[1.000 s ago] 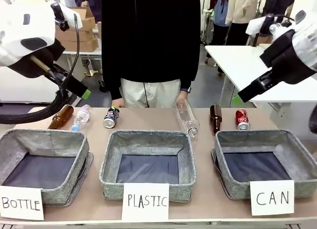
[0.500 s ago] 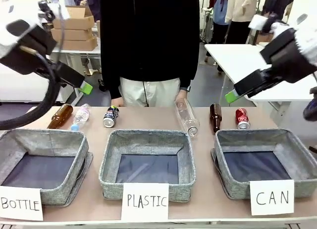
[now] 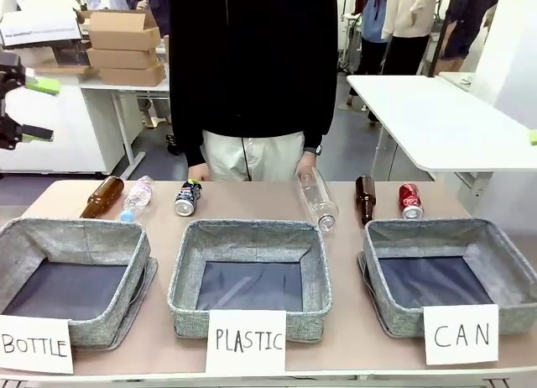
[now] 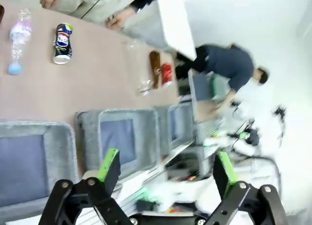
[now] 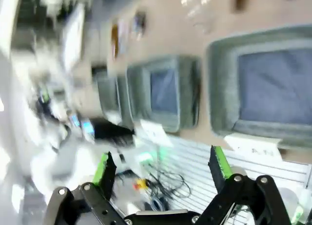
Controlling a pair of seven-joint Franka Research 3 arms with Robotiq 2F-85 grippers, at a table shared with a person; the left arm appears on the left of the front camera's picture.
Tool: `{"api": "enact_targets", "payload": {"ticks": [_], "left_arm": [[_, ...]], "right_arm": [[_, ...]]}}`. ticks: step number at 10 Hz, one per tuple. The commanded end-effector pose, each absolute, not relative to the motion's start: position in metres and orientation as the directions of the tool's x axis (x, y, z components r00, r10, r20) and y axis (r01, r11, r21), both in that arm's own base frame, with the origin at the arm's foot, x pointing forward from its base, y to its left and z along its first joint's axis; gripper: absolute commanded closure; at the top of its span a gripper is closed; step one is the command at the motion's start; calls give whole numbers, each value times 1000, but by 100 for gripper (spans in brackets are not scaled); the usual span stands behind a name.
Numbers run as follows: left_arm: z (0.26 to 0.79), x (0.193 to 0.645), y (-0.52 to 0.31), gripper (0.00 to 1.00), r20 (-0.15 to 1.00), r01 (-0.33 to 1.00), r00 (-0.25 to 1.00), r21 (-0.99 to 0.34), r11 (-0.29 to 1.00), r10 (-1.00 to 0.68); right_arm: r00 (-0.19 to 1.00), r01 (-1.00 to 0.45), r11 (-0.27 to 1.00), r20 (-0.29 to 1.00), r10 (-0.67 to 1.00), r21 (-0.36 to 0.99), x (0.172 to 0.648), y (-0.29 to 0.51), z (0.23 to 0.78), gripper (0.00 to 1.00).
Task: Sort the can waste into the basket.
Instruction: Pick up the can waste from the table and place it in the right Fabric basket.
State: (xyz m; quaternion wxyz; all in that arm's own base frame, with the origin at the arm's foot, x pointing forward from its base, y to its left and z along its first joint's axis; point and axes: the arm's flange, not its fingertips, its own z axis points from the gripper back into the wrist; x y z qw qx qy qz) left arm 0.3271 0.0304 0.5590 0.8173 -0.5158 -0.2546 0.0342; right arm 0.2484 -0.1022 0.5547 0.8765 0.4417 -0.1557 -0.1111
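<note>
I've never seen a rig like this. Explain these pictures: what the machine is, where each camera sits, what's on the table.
Two robot arms share a table with a person standing opposite. The front picture looks across the table from the robot's side. The other two come from wrist cameras looking along each arm's green-padded jaws: left jaws and right jaws both stand open, holding nothing. On the table lie a red can, a black can, two brown bottles and two clear bottles. Nearer the camera sit a BOTTLE basket, a PLASTIC basket and the CAN basket, all empty.
</note>
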Motion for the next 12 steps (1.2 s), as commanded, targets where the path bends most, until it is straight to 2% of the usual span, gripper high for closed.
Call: {"api": "enact_targets", "payload": {"ticks": [1,2,3,12], "left_arm": [[512,310,11,0,203,64,730,-971,231,653],[505,321,6,0,212,-32,738,-937,347,641],[553,336,43,0,280,109,845,-924,366,455],[553,336,43,0,280,109,845,-924,366,455]], "right_arm": [[729,299,446,100,-677,844,243,-99,515,0],[927,57,585,175,-332,809,248,-102,555,0],[927,57,585,175,-332,809,248,-102,555,0],[927,57,585,175,-332,809,248,-102,555,0]]}}
